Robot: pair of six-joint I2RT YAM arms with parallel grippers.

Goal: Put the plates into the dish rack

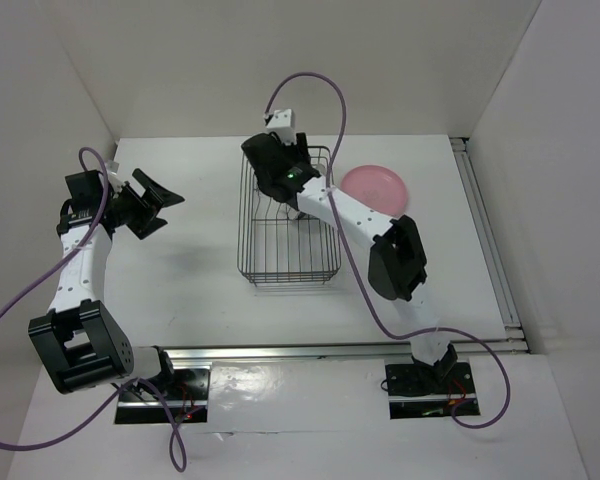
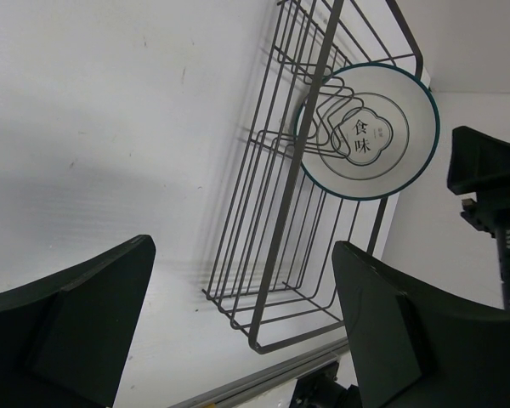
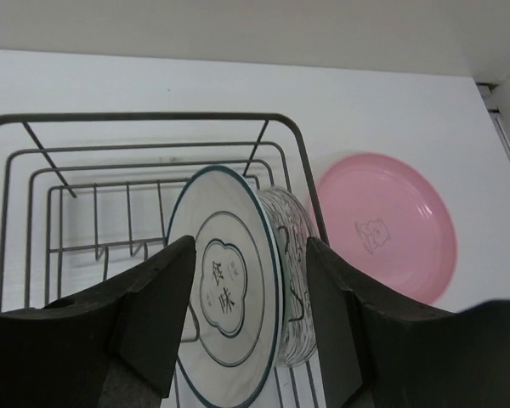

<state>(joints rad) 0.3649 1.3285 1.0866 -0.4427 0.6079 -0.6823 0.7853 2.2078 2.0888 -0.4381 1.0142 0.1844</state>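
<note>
The dish rack (image 1: 290, 282) is a dark wire basket in the middle of the table. In the right wrist view a white plate with dark rings (image 3: 229, 285) stands upright in the rack (image 3: 144, 116). A second dish with dark marks (image 3: 296, 255) stands right behind it. My right gripper (image 3: 251, 314) is open, its fingers above both dishes. In the top view it (image 1: 275, 160) hangs over the rack's far end and hides them. The pink plate (image 1: 375, 187) lies flat on the table right of the rack. My left gripper (image 1: 155, 205) is open and empty, left of the rack.
The left wrist view shows the rack (image 2: 297, 195) from the side with the white plate (image 2: 370, 132) in it, and the right arm (image 2: 493, 204) beyond. A metal rail (image 1: 485, 240) runs along the table's right and near edges. White walls enclose the table.
</note>
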